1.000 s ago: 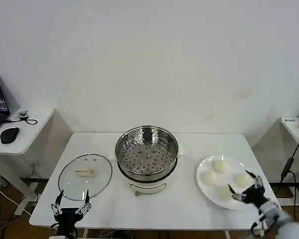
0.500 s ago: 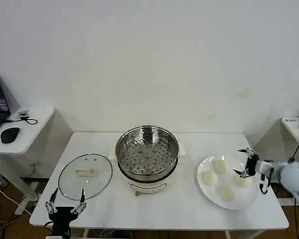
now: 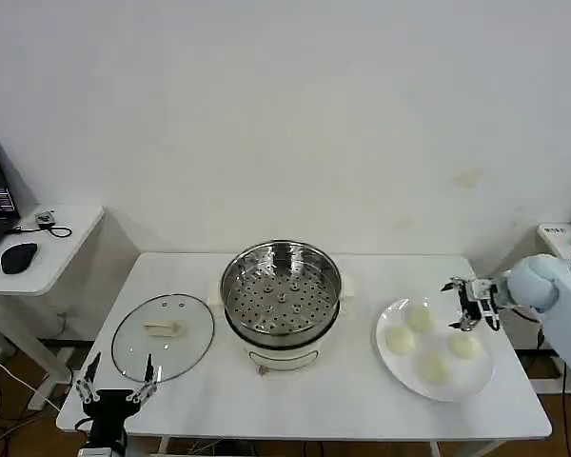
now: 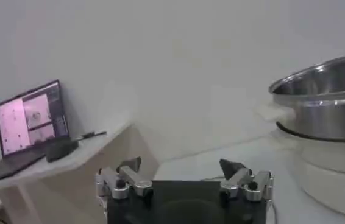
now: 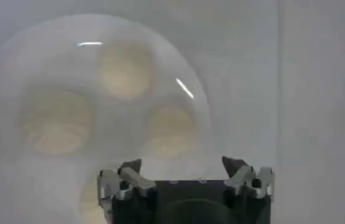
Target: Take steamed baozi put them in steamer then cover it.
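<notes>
The right pincer hangs above the far right edge of the white plate, its fingers spread and holding nothing; in the right wrist view the right pincer looks straight down on the plate. Four steamed baozi lie on that plate: one just beneath the pincer on its near side, one beside it toward the steamer, and two farther off toward the table's front edge. All four sit apart from one another and none is touched. The steamer stands open well to the left of the right pincer, its perforated tray bare, and the cover lies flat on the table to the left of it, handle up. The left pincer is parked at the table's near-left edge, just in front of the cover, fingers spread and empty; the left wrist view shows the left pincer with the steamer to one side. The buns are judged light, soft and easily dented, with a smooth skin that may slip; each is best taken across its widest part, low on the flanks, with a gentle closing. The glass cover is judged heavier and fragile, best taken by its bar handle.
</notes>
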`<move>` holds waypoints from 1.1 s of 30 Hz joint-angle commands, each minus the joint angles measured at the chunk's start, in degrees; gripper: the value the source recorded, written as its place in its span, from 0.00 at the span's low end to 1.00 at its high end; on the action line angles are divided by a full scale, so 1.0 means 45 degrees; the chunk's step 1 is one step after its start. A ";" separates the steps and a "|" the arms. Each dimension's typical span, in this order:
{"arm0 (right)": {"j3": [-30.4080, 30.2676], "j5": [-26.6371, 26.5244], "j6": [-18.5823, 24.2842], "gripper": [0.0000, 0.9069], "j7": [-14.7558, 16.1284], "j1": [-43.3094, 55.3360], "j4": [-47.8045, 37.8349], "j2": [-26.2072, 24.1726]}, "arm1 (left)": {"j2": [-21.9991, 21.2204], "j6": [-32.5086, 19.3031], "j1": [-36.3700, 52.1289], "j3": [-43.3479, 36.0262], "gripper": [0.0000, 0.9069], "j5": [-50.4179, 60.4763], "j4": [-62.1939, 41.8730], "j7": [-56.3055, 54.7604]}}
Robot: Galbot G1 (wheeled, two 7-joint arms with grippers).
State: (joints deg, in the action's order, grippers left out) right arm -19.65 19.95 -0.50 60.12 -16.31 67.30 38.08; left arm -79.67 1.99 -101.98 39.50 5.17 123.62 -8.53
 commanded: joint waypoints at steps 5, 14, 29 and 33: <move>-0.1503 0.0361 0.0346 1.00 0.0426 0.1430 -0.1813 0.1461 | -0.0055 -0.0078 -0.0033 0.0070 1.00 0.0093 -0.0032 -0.0001; -0.1697 0.0608 0.0223 0.96 0.0019 0.1428 -0.2446 0.2153 | -0.0045 -0.0222 -0.0175 0.0239 1.00 0.0162 -0.0020 -0.0023; -0.1717 0.0939 -0.0046 0.66 -0.0088 0.1315 -0.2657 0.2268 | -0.0043 -0.0207 -0.0174 0.0289 1.00 0.0160 0.0088 -0.0036; -0.1756 0.0937 -0.0082 0.64 -0.0002 0.1322 -0.2608 0.2214 | -0.0009 -0.0181 -0.0203 0.0354 1.00 0.0142 0.0216 -0.0029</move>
State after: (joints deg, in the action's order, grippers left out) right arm -27.60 23.62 -0.97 60.51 -10.15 56.67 46.99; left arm -79.71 1.16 -102.91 41.11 5.80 124.55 -8.65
